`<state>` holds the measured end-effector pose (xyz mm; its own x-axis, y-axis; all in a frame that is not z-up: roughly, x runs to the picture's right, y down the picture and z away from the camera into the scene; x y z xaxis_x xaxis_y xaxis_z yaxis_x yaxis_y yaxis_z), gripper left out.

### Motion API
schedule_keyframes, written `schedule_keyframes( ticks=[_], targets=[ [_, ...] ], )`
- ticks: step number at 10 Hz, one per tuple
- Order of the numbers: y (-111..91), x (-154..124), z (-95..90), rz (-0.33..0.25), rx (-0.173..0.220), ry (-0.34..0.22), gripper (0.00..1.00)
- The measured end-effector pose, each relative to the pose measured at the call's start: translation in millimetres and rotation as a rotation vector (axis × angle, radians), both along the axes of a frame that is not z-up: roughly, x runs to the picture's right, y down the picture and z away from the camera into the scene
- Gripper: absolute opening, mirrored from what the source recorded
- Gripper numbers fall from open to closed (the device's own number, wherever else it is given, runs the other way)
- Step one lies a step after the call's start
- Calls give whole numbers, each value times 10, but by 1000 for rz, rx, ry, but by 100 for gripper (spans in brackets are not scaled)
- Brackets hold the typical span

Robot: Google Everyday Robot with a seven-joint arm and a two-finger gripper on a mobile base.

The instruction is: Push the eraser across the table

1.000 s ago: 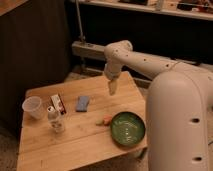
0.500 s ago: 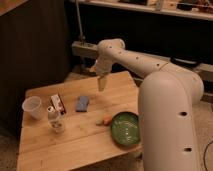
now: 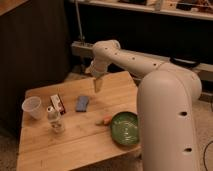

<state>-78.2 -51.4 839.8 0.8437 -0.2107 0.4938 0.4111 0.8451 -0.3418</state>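
The eraser (image 3: 58,103), a small white block with red and dark markings, lies on the left part of the light-wood table (image 3: 75,142), between the cup and the blue pad. My gripper (image 3: 97,85) hangs pointing down over the far middle of the table, right of and beyond the eraser, with the blue pad between them. It holds nothing that I can see.
A clear plastic cup (image 3: 33,107) stands at the left edge. A small clear bottle (image 3: 54,120) stands in front of the eraser. A flat blue pad (image 3: 82,103) lies mid-table. A green bowl (image 3: 125,128) and a small orange piece (image 3: 105,120) sit at the right front.
The arm has swung left over the second and the gripper has moved level over the far middle of the table. The objects have not moved.
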Motion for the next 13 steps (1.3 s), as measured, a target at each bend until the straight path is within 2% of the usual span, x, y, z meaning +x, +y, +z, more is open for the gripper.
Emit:
schedule_keyframes(
  ticks=[1,2,4,5,7,10,11,12,13],
  targets=[
    [-24,18,7,-1,10,-6,60],
    [-46,11,37,-6,14,-28,48],
    [-46,-221,36,-12,8,-85,33],
    [-25,-556,45,-17,-12,-149,17],
    [93,-991,5,-31,-48,-234,3],
    [439,-1587,-187,-55,-99,-366,0],
    [519,-1739,-240,-43,-118,-426,0],
    [563,-1764,-258,-29,-128,-488,0],
    [569,-1755,-258,-31,-127,-525,0]
  ],
)
